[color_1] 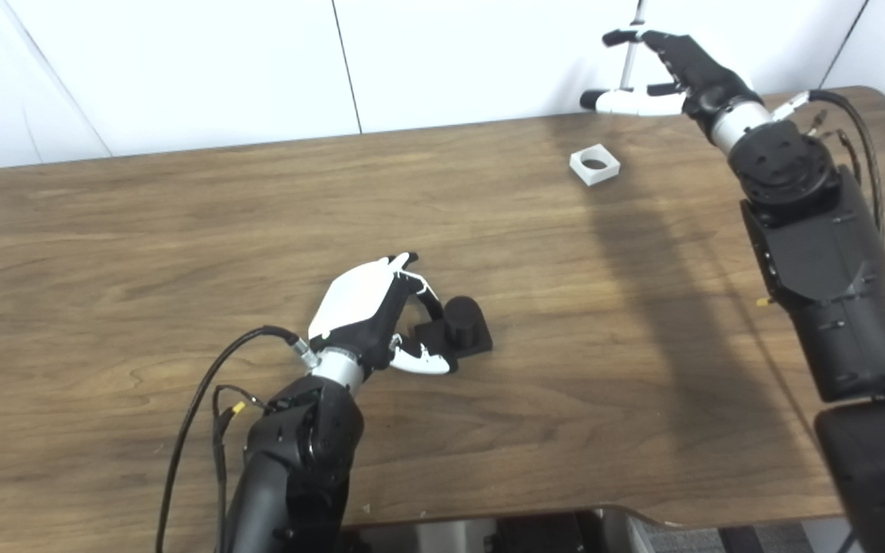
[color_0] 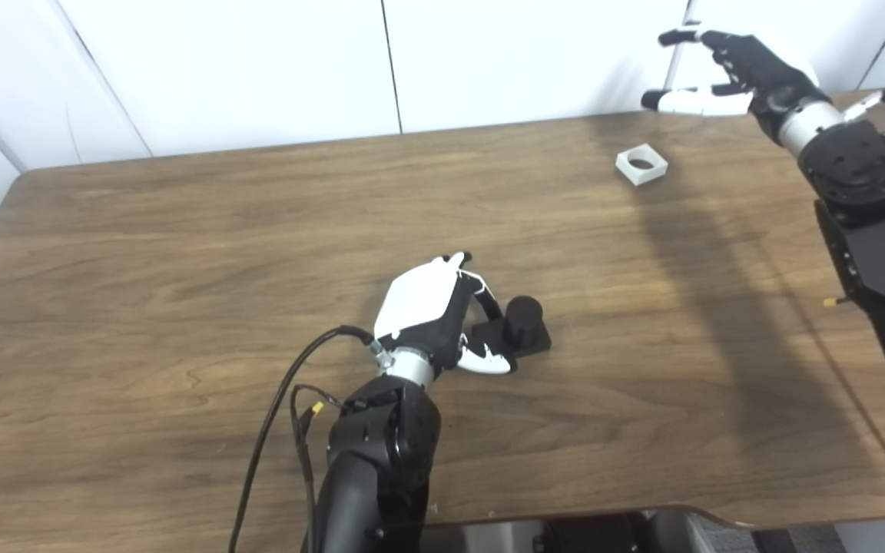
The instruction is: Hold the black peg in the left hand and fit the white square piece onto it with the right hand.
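The black peg (color_0: 523, 319), a short cylinder on a square black base, stands on the table near its middle. My left hand (color_0: 435, 311) is right beside it on its left, fingers curled at the base's near and far edges. I cannot tell whether it grips the base. The white square piece (color_0: 641, 163), with a round hole, lies flat at the far right of the table. My right hand (color_0: 727, 73) is open and empty, raised above and behind the piece, near the wall.
The wooden table (color_0: 181, 253) fills the view, with a white wall behind it. Its front edge curves in at the bottom right. Cables (color_0: 289, 399) hang from my left forearm. My right arm's shadow runs across the table's right part.
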Controlling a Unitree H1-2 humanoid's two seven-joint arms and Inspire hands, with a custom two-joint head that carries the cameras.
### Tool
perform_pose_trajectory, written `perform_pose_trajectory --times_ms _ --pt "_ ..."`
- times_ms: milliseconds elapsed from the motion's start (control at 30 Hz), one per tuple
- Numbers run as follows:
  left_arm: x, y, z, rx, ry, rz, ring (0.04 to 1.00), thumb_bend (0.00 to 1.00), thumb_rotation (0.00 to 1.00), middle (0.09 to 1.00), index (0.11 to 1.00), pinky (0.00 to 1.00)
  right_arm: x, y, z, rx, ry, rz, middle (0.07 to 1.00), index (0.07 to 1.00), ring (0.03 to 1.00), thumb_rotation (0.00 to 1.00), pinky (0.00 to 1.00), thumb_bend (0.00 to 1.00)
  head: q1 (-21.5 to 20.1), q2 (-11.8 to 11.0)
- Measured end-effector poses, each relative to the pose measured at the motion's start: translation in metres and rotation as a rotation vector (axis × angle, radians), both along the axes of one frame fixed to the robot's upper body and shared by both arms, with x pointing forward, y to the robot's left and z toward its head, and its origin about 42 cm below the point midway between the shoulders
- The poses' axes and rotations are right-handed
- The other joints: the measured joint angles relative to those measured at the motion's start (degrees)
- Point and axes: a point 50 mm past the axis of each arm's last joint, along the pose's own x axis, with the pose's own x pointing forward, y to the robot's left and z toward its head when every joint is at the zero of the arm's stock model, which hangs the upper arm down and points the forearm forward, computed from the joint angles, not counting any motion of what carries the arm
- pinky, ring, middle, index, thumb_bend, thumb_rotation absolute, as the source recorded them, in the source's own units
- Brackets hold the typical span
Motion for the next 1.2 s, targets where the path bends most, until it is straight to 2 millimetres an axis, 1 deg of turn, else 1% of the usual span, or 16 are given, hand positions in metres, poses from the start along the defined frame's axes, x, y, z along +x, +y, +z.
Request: perform_pose_trajectory --times_ms 167,200,233,400,533,600,733,900,1200 --pt "0.000 0.000 0.000 0.000 -0.001 -0.001 1.000 0.52 0.05 0.978 0.482 1.00 0.011 -0.006 0.010 -0.148 0.005 0.015 0.950 0.765 1.000 0.29 1.00 0.82 -0.2 0.1" --pt "0.000 -0.001 0.000 0.000 -0.002 -0.002 1.000 0.52 0.05 0.978 0.482 1.00 0.012 -0.007 0.013 -0.184 0.003 0.020 0.950 0.766 1.000 0.28 1.00 0.82 -0.2 0.1" --pt "0.000 -0.001 0.000 0.000 -0.002 -0.002 1.000 0.52 0.05 0.979 0.482 1.00 0.014 -0.007 0.016 -0.224 0.008 0.029 0.942 0.759 1.000 0.24 1.00 0.84 -0.2 0.1" --pt "-0.001 -0.001 0.000 0.000 -0.002 -0.003 1.000 0.52 0.05 0.978 0.481 1.00 0.026 -0.009 0.021 -0.389 0.046 0.076 0.946 0.772 1.000 0.22 1.00 0.84 -0.1 0.3" --pt "-0.001 -0.001 0.000 0.000 -0.002 -0.003 1.000 0.52 0.05 0.981 0.482 1.00 0.030 -0.004 0.024 -0.474 0.067 0.115 0.953 0.775 1.000 0.20 1.00 0.85 0.0 0.4" --pt "-0.001 -0.001 0.000 0.001 -0.002 -0.003 1.000 0.52 0.05 0.982 0.482 1.00 0.032 0.000 0.025 -0.524 0.088 0.131 0.958 0.778 1.000 0.21 1.00 0.85 0.0 0.4" --pt "-0.001 -0.001 0.000 0.002 0.000 -0.003 1.000 0.52 0.05 0.981 0.482 1.00 0.036 0.002 0.025 -0.613 0.124 0.140 0.957 0.770 1.000 0.20 1.00 0.86 0.2 0.4" --pt "-0.001 -0.001 0.000 0.002 -0.001 -0.003 1.000 0.52 0.05 0.981 0.482 1.00 0.042 0.000 0.022 -0.686 0.142 0.145 0.952 0.764 1.000 0.20 1.00 0.88 0.3 0.4" --pt "-0.001 -0.001 0.000 0.002 -0.001 -0.002 1.000 0.52 0.05 0.980 0.481 1.00 0.047 -0.003 0.020 -0.757 0.159 0.147 0.954 0.763 1.000 0.19 1.00 0.88 0.4 0.3"
